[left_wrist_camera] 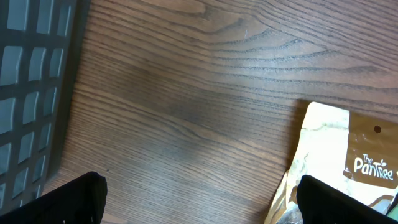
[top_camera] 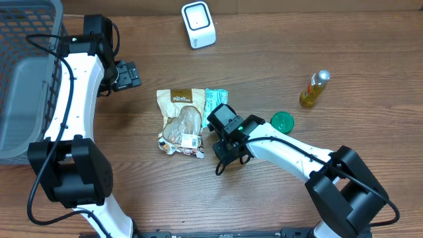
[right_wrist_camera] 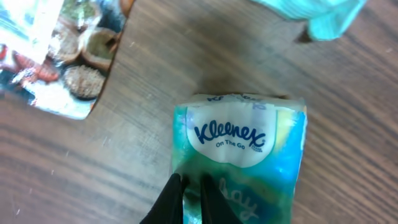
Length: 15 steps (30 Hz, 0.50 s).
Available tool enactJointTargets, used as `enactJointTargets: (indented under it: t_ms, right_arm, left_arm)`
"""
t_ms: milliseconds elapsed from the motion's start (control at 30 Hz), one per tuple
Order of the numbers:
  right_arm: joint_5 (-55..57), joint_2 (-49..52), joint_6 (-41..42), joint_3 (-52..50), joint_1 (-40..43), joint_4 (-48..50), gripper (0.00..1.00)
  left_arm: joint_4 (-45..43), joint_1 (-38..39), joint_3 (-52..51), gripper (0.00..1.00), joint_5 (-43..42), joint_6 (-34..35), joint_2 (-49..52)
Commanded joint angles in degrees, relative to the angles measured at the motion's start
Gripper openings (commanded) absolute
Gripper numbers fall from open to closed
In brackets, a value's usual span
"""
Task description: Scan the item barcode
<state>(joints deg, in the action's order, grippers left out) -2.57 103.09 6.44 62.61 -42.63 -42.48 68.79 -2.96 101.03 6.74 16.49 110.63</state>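
A teal Kleenex tissue pack [right_wrist_camera: 239, 149] lies on the wooden table just right of a tan snack bag [top_camera: 182, 122]. In the overhead view the pack [top_camera: 215, 100] is hidden under my right gripper [top_camera: 223, 125]. In the right wrist view my right gripper [right_wrist_camera: 190, 178] has its black fingers almost together, pinching the wrapper near the pack's left side. My left gripper [top_camera: 127, 74] hovers wide open left of the snack bag [left_wrist_camera: 348, 149], holding nothing [left_wrist_camera: 205, 205]. The white barcode scanner [top_camera: 198, 25] stands at the back centre.
A grey basket [top_camera: 26, 79] fills the far left; its wall [left_wrist_camera: 31, 74] is close to the left gripper. A yellow bottle [top_camera: 315, 89] and a green lid [top_camera: 282, 121] sit to the right. A blurred teal scrap [right_wrist_camera: 311, 15] shows beyond the pack.
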Motion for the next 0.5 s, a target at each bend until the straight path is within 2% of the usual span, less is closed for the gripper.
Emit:
enactJointTargets:
  t_ms: [0,233,300,400,467]
  right_arm:
    - [-0.1,0.5,-1.8,4.0,-0.7,-2.2,0.13]
    - [-0.1,0.5,-1.8,12.1,-0.7,-10.9,0.31]
    - [-0.1,0.5,-1.8,12.1,-0.7,-13.0,0.36]
    - [-0.1,0.5,-1.8,11.0,-0.7,-15.0,0.38]
    - [-0.1,0.5,-1.6,8.9,-0.7,-14.0,0.43]
  left_arm:
    - [-0.1,0.7,0.9,0.99,0.7,-0.2,-0.9]
    - [-0.1,0.7,0.9,1.0,0.7,-0.2,-0.9]
    - [0.0,0.7,0.9,0.99,0.7,-0.2,-0.9]
    - [0.0,0.7,0.9,0.99,0.7,-0.2,-0.9]
    - [-0.1,0.8,0.9,1.0,0.7,-0.2,-0.9]
